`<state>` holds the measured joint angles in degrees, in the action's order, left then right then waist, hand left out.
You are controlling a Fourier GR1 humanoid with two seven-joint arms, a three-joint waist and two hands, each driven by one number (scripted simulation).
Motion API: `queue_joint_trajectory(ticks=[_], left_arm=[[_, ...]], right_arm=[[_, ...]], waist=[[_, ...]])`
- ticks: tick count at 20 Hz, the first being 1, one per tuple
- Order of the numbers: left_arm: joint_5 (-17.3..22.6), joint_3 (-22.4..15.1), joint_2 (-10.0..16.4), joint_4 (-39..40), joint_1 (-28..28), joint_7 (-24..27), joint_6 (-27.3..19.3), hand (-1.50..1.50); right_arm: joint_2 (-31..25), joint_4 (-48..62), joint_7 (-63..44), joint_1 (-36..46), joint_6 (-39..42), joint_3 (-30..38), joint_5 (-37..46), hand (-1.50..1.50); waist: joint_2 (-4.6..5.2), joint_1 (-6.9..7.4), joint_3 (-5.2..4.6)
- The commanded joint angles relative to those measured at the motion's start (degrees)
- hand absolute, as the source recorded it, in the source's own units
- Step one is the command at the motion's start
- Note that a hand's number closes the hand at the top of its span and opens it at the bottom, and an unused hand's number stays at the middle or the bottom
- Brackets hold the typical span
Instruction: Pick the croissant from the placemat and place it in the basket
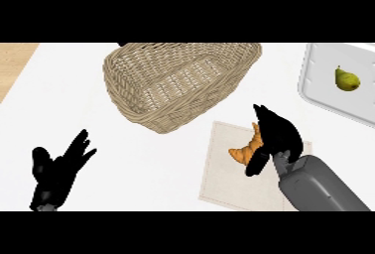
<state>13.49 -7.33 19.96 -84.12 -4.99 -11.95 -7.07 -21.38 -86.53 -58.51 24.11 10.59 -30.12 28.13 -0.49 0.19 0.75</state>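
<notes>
A woven basket (pixel 121 99) sits on a white counter (pixel 147 168), tipped so its open mouth shows. Below and to the right of the basket lies a beige placemat (pixel 223 186), its top corner just beside the basket's rim. The orange croissant (pixel 245 150) rests on the placemat, below and right of the basket. The robot's right hand (pixel 280 133) lies across the croissant's right side and hides part of it. It is not possible to tell whether this hand has closed on the pastry or only covers it. The left hand (pixel 58 168) rests open, fingers up, well below and left of the basket. Far right of the basket, a white tray (pixel 326 54) holds a green pear (pixel 346 79).

Judging from this moment, the main risk is a lift that begins before the croissant is properly caught. The curved, tapered pastry could then slide or roll out of the hand and stay on the placemat. Only one side of the croissant is covered, so it may swing or twist as it rises. The thin placemat could also drag along if the hand presses on it. On the way up and left, the basket's near rim stands close. A low path could knock the rim, shift the basket, or leave the croissant on the counter beside it.
</notes>
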Motion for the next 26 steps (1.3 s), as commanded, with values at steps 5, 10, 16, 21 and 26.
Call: queue_joint_trajectory(ticks=[5,10,16,21,26], left_arm=[[-1.46,-0.73,-1.63,6.98,-1.79,0.27,1.53,0.0],[-2.97,-1.2,-2.6,5.96,-2.39,0.24,1.05,0.0],[-3.06,-0.83,-3.0,2.28,-2.7,-4.07,-0.21,0.0],[-4.39,-0.99,-3.74,2.9,-3.95,-1.02,0.17,0.0],[-3.59,0.11,-3.61,2.89,-1.46,-3.44,0.54,0.0]], right_arm=[[1.17,0.82,-1.66,-0.24,2.9,2.24,0.52,-1.5],[2.52,5.5,3.82,-3.78,-2.05,0.86,5.79,-1.5],[3.82,6.52,3.44,-2.43,1.05,2.49,5.77,1.5],[1.44,9.01,10.46,-2.37,-0.93,-0.33,11.69,1.5],[4.54,5.33,10.1,-1.35,3.58,-5.68,13.53,1.5]], waist=[[0.5,-0.36,-0.8],[0.56,-0.19,-0.76],[0.46,-0.1,-0.74],[0.49,-0.01,-0.75],[0.44,-0.16,-0.77]])
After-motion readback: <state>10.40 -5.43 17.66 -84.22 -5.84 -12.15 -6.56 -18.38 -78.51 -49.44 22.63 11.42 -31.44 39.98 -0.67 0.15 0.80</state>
